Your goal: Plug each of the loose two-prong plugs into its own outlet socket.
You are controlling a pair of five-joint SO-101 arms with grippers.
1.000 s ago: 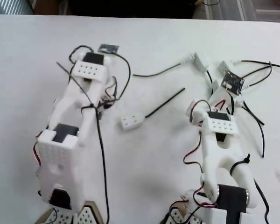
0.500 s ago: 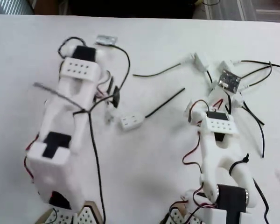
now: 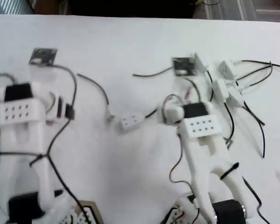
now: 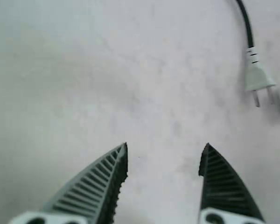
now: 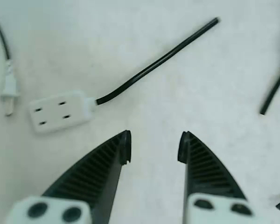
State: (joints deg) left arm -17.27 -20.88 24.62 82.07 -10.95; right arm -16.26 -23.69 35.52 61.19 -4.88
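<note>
Your left pincer (image 4: 165, 147) hangs wide open above the bare white table (image 4: 84, 70), with nothing between its 2 ribbed jaws. Off to one side of it, in the left wrist view, a pale 2-prong plug (image 4: 258, 80) lies flat on the table. Its 2 pins are bare, and its black lead (image 4: 245, 23) runs away from it.

Your right pincer (image 5: 155, 134) is open too, with a clear gap between the jaws, and it grips nothing. Ahead of it, the right wrist view shows a white socket block (image 5: 60, 112) lying flat, with 4 slots on its top face (2 outlets, both unfilled). The block's own black cord (image 5: 158, 58) leaves one end and stops at a cut tip. The 2-prong plug sits just beside the block's other end, apart from it and not pushed into any slot.

In the high view, the left arm (image 3: 18, 112) stands at the table's left side and the right arm (image 3: 200, 128) nearer the middle. The socket block lies between them, closer to the right arm. The plug is just off the block's left end, and its lead curves away toward the far side of the table. Beyond the right arm, at the far right of the table, white connector pieces (image 3: 227, 69) lie tangled with black cords. You cannot tell from here which of them are plugs and which are sockets.
</note>
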